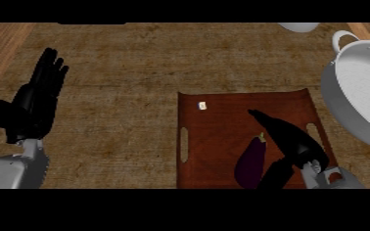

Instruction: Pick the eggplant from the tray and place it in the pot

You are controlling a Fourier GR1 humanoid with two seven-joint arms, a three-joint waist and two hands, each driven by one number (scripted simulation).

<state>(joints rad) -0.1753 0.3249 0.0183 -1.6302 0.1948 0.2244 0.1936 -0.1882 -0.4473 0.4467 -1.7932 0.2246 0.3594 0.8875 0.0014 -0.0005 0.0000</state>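
Fingers (278,125) of the right robot hand (302,148) lie straight and open, pointing toward the upper left across the tray, with the thumb angled down toward the lower edge of the view. Nothing is held in this hand. The eggplant (251,162), dark purple with its stem end uppermost, lies on the tray just beside the hand's left flank, close against the thumb; whether the two touch cannot be told. The tray (217,137) is a brown rectangle with a slot handle on each long side, and a small pale object (203,106) rests near its upper left corner. The grey pot (334,95) stands on the worktop (123,78) to the right of the tray, partly cut by the view's edge. The left robot hand (37,95) rests open at the far left, fingers up, well apart from the tray.
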